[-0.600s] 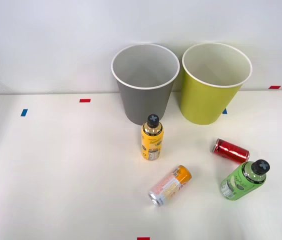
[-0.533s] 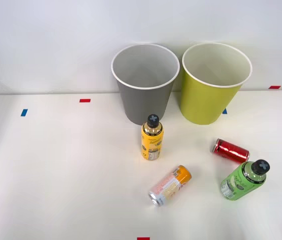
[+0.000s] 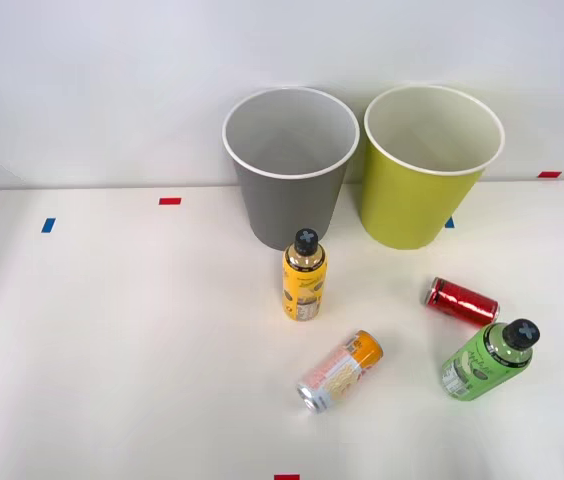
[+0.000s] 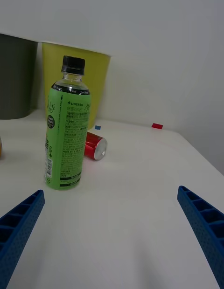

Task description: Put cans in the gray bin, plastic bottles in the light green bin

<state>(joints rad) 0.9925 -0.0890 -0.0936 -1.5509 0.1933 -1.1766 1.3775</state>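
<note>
**Four items on the table, both bins at the back**

Nearest you, the right gripper [image 4: 112, 233] has its jaws spread wide, one blue ribbed finger [image 4: 21, 223] at each lower corner of the wrist view, nothing between them and only bare white table [image 3: 112, 350] beneath.

Just ahead of the fingers stands the green-labelled bottle [image 4: 67, 130], upright with its dark cap on. In the front view you find it on the table's right side [image 3: 485, 362]. The red can [image 3: 461, 301] lies on its side close behind it; in the wrist view its silver end [image 4: 95, 146] peeks out beside the bottle.

Toward the middle, the orange-and-cream can [image 3: 340, 371] lies tipped over, its silver end pointing to the near edge. Farther back stands the yellow-labelled bottle [image 3: 304, 277], upright, just in front of the gray bin [image 3: 290, 190].

At the far edge, the gray bin and the light green bin [image 3: 424, 180] stand side by side against the wall, close but apart, the green one on the right. You see pale insides in both. Small red and blue tape marks [image 3: 169, 201] dot the table.
</note>
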